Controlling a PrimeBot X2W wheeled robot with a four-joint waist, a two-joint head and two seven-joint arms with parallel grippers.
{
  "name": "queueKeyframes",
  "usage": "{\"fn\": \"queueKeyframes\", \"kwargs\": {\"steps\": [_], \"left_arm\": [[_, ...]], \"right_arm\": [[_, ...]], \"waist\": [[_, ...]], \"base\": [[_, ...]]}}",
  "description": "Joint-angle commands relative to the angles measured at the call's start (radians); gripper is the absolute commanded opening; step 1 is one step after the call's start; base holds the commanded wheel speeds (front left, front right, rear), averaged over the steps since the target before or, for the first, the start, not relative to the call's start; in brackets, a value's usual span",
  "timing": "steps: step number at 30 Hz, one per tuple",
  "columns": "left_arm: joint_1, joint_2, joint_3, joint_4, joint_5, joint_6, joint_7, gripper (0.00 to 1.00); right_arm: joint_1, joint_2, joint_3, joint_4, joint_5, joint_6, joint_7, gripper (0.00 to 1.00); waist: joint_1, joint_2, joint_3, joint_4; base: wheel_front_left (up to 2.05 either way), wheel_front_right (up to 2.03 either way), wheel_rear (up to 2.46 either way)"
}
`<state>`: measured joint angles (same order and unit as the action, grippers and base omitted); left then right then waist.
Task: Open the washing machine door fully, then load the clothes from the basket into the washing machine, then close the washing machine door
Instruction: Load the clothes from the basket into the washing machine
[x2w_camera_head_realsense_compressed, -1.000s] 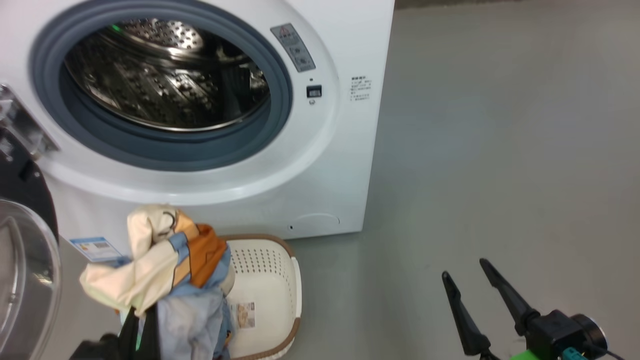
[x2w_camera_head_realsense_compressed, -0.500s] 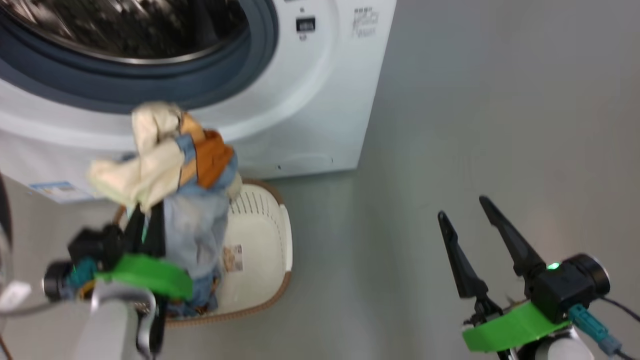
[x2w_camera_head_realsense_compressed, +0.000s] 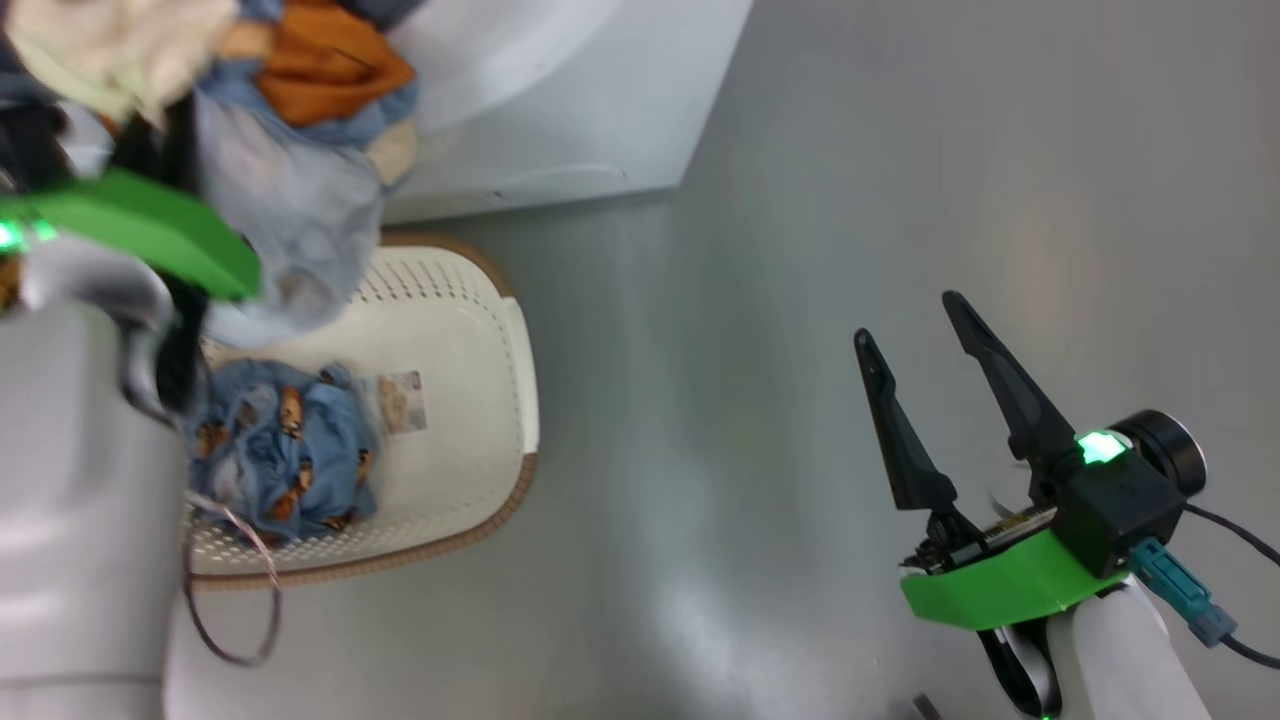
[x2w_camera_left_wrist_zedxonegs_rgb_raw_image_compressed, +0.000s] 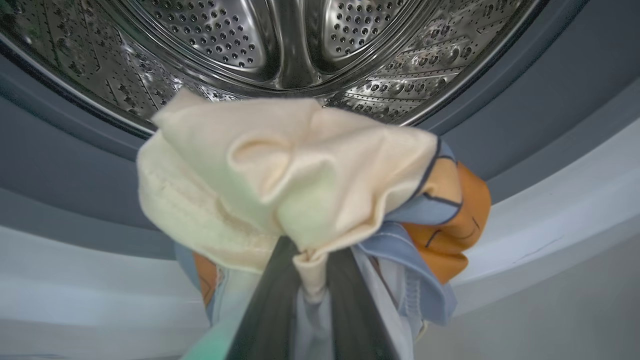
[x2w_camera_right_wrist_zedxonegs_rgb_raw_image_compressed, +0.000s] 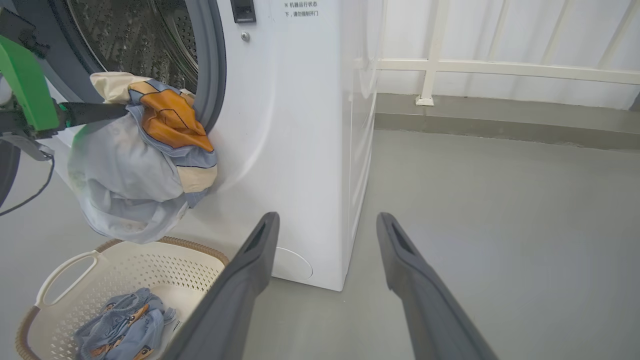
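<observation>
Now the left jaws pinch the clothes (x2w_camera_left_wrist_zedxonegs_rgb_raw_image_compressed: 280, 185) tight, the drum mouth (x2w_camera_left_wrist_zedxonegs_rgb_raw_image_compressed: 300, 45) of the washing machine (x2w_camera_left_wrist_zedxonegs_rgb_raw_image_compressed: 550, 210) lying straight ahead, slightly above; right jaws gape wide, well aside.

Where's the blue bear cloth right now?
The bear cloth lies inside the basket, lower left in the head view, next to the paper label. The basket stands before the washer.

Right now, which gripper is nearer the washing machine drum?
Left. The left gripper holds clothes just in front of the drum mouth; the right gripper hangs open over the floor, past the washing machine corner.
</observation>
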<state>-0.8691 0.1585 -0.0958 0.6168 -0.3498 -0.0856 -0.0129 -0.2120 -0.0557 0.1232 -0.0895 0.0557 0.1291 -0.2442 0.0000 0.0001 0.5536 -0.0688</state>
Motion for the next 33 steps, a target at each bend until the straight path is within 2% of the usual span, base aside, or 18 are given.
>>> {"fn": "queueKeyframes", "kwargs": {"steps": [1, 2, 12, 17, 20, 28, 33], "left_arm": [[-0.075, 0.069, 0.032, 0.004, -0.01, -0.013, 0.031, 0.0], [-0.075, 0.069, 0.032, 0.004, -0.01, -0.013, 0.031, 0.0], [-0.346, 0.196, 0.039, 0.079, -0.045, -0.031, 0.212, 0.0], [-0.436, 0.26, 0.046, 0.077, -0.039, -0.024, 0.265, 0.0], [-0.473, 0.293, 0.054, 0.068, -0.026, -0.004, 0.254, 0.0], [-0.535, 0.364, 0.078, 0.056, 0.024, 0.074, 0.14, 0.0], [-0.604, 0.396, 0.068, 0.08, 0.054, 0.088, 0.077, 0.0]], "right_arm": [[-0.015, 0.004, 0.036, -0.012, 0.008, 0.002, -0.012, 1.0], [-0.015, 0.004, 0.036, -0.012, 0.008, 0.002, -0.012, 1.0], [-0.074, 0.005, 0.067, -0.004, 0.082, 0.002, -0.017, 1.0], [-0.087, 0.005, 0.094, -0.001, 0.113, 0.002, -0.017, 1.0], [-0.094, 0.005, 0.106, 0.001, 0.125, 0.002, -0.017, 1.0], [-0.107, 0.005, 0.135, 0.006, 0.145, 0.002, -0.017, 1.0], [-0.114, 0.005, 0.146, 0.005, 0.155, 0.002, -0.017, 1.0]], "waist": [[0.0, -0.0001, 0.088, -0.058], [0.0, -0.0001, 0.088, -0.058], [0.0, -0.0001, 0.162, -0.144], [0.0, -0.0001, 0.183, -0.182], [0.0, -0.0001, 0.188, -0.199], [0.0, -0.0001, 0.202, -0.236], [0.0, -0.0001, 0.219, -0.25]], "base": [[0.0, 0.0, 0.0], [0.0, 0.0, 0.0], [0.0, 0.0, 0.0], [0.0, 0.0, 0.0], [0.0, 0.0, 0.0], [0.0, 0.0, 0.0], [0.0, 0.0, 0.0]]}}
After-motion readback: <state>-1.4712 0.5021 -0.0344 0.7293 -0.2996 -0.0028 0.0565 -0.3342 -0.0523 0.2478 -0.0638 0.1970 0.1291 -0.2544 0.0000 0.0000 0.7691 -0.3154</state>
